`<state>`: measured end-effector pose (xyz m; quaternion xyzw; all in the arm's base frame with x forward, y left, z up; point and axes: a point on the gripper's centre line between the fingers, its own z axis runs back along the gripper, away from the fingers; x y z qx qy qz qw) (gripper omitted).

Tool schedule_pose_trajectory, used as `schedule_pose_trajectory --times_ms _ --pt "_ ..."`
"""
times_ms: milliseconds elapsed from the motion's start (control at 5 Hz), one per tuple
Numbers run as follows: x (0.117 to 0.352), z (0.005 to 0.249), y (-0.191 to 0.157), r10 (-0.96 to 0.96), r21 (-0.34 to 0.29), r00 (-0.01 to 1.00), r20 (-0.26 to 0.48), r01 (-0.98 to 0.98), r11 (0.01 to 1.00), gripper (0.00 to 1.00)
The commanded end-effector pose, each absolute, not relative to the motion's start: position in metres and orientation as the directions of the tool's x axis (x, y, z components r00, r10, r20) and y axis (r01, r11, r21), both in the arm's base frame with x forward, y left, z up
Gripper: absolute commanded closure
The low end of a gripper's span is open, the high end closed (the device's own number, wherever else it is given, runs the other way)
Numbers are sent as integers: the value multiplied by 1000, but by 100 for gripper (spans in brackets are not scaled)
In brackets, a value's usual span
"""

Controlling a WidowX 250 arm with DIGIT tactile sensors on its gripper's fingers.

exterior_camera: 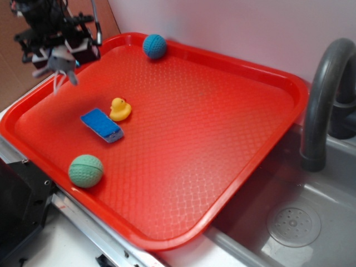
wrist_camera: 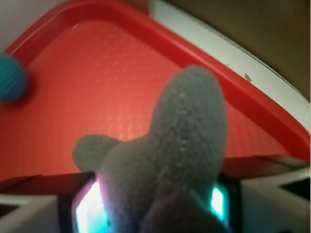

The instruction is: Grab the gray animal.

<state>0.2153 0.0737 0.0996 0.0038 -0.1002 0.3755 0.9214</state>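
No text, label, brand, number or sign can be read on any thing in both views.

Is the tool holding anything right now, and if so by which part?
Yes. The tool holds the small gray knitted plush animal above the red tray's corner, clamped around its body; ears point outward.

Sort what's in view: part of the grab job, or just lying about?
Job: small gray knitted plush mouse, held aloft in the black pincer.

Lying about: red plastic tray, yellow rubber duck, blue rectangular sponge, green knitted ball, teal knitted ball, gray faucet.
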Motion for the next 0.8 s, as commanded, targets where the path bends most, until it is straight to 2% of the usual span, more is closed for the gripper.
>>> schedule_pose_trajectory --times_ms 0,200,400,600 --pt "203 171 27 437 -133 885 160 -419 898 100" --pt "194 184 12 332 -174 938 103 -311 934 100" --pt "189 186 8 300 -178 941 158 -272 946 100" --pt "194 180 11 288 -111 948 134 -274 955 100"
